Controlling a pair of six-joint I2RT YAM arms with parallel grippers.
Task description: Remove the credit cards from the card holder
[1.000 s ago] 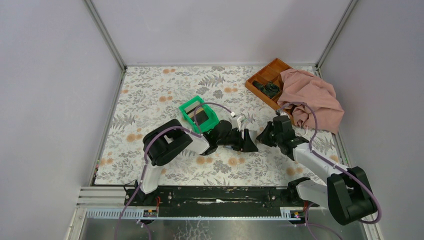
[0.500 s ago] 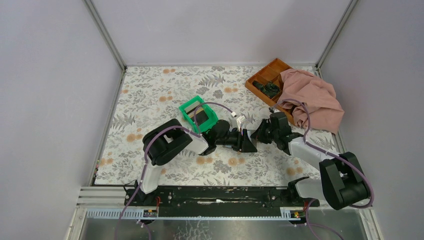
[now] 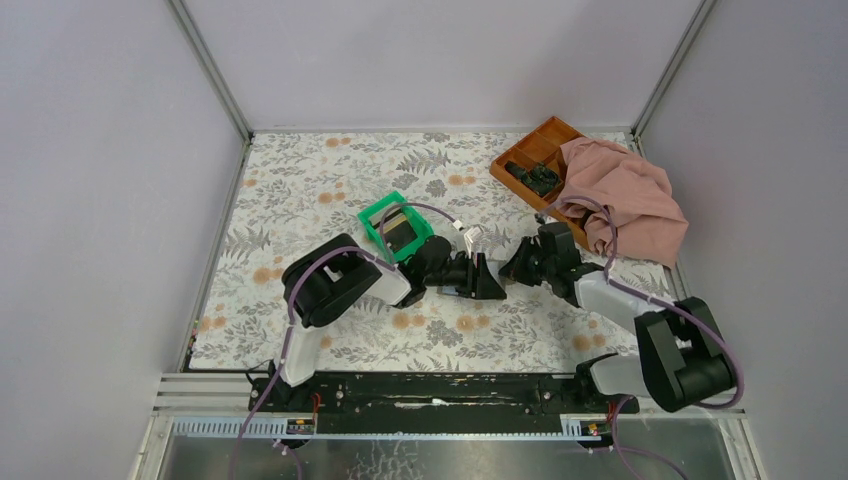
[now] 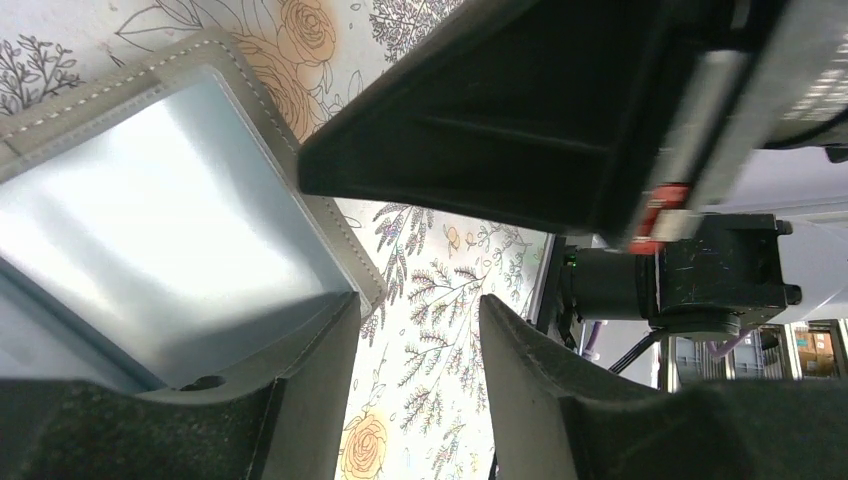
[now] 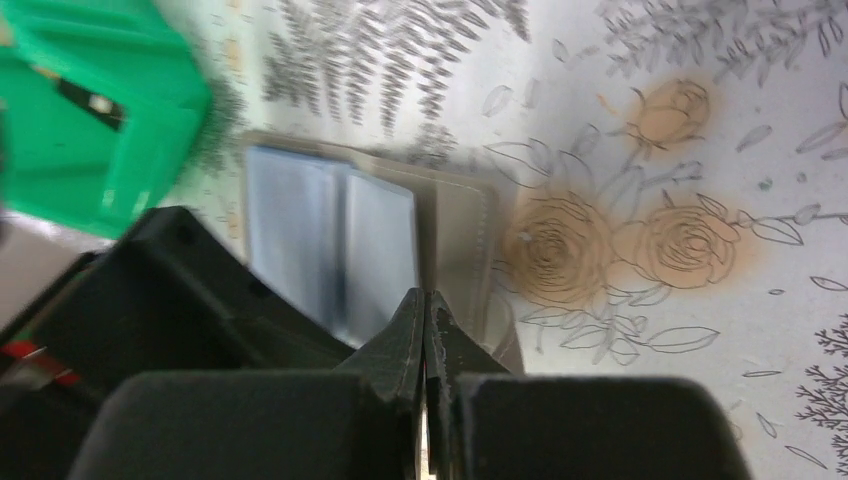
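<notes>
The card holder lies open and flat on the flowered cloth, pale blue-grey with a stitched grey border. My left gripper is open; one finger rests on the holder's corner and only cloth shows between the jaws. My right gripper is shut, tips touching the card holder where the blue pocket meets the grey flap. In the top view the left gripper and right gripper meet over the holder and hide it. Dark flat credit cards lie in the green bin.
The green bin stands just left of the holder. An orange-brown compartment tray holding dark items sits at the back right, partly under a crumpled pink cloth. Grey walls close in the table on three sides.
My right gripper has moved left and now meets the left gripper. The left gripper has shifted slightly up and left, and its jaws have narrowed.
</notes>
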